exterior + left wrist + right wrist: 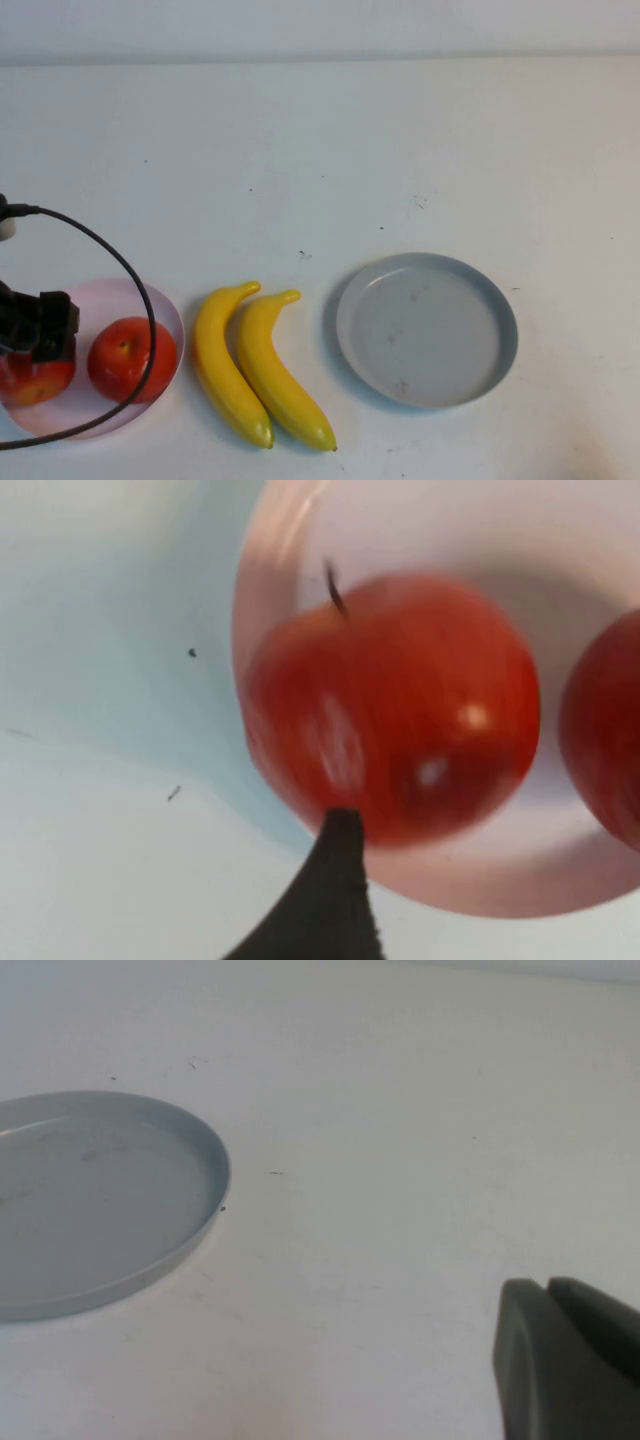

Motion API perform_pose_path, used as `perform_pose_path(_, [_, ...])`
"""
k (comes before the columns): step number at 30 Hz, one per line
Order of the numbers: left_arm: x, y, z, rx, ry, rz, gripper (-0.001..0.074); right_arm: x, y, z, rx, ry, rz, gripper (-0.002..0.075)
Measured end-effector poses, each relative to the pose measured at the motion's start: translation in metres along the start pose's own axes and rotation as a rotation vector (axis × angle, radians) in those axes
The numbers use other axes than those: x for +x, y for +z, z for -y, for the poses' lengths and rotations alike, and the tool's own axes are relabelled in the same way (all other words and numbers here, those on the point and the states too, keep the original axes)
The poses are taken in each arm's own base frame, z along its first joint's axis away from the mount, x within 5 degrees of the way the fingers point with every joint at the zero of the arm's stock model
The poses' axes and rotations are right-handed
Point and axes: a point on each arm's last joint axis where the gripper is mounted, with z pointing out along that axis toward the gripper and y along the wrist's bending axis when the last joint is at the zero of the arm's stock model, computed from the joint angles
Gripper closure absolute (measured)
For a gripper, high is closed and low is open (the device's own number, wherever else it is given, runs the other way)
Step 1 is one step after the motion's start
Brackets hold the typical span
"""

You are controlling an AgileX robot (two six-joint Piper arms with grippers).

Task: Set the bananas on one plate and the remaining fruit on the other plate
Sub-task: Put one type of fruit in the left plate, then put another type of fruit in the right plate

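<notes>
The pale pink plate (112, 300) sits at the near left and holds both red apples (130, 358) (35, 384). My left gripper (40, 328) hangs over the left apple, open and empty. In the left wrist view one dark fingertip (338, 880) shows just short of that apple (400, 710), which rests in the pink plate (450, 530), with the other apple (612, 740) at the edge. Two yellow bananas (225, 365) (282, 382) lie side by side on the table. The grey-blue plate (427, 328) is empty. My right gripper (545, 1295) is shut, low over the table beside that plate (90, 1200).
A black cable (140, 290) from the left arm loops over the pink plate and the right apple. The white table (320, 150) stretches to a wall at the back. The right arm is out of the high view.
</notes>
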Motion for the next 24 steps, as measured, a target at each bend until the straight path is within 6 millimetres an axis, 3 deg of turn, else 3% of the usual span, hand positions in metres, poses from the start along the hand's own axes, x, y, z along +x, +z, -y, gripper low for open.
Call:
perform_pose_path(4, [-0.004,0.013,-0.005,-0.015,-0.014,-0.037,0.0080,0.000,0.000,0.000,0.000,0.000,0.000,0.0741])
perform_pose_path(8, [-0.007,0.014,-0.005,-0.013,-0.017,-0.005,0.0080,0.000,0.000,0.000,0.000,0.000,0.000,0.0742])
perform_pose_path(12, [-0.006,-0.001,-0.004,0.008,-0.029,0.067,0.0084,0.000,0.000,0.000,0.000,0.000,0.000,0.0742])
perform_pose_path(15, [-0.002,-0.020,-0.005,0.019,-0.035,0.133,0.0129,0.000,0.000,0.000,0.000,0.000,0.000,0.0741])
perform_pose_path(18, [0.004,-0.039,-0.005,0.025,-0.024,0.206,0.0250,0.000,0.000,0.000,0.000,0.000,0.000,0.0742])
perform_pose_path(22, [0.014,-0.064,-0.006,0.034,-0.018,0.300,0.0546,0.000,0.000,0.000,0.000,0.000,0.000,0.0742])
perform_pose_path(24, [0.020,-0.076,-0.007,0.038,-0.016,0.344,0.0656,0.000,0.000,0.000,0.000,0.000,0.000,0.0741])
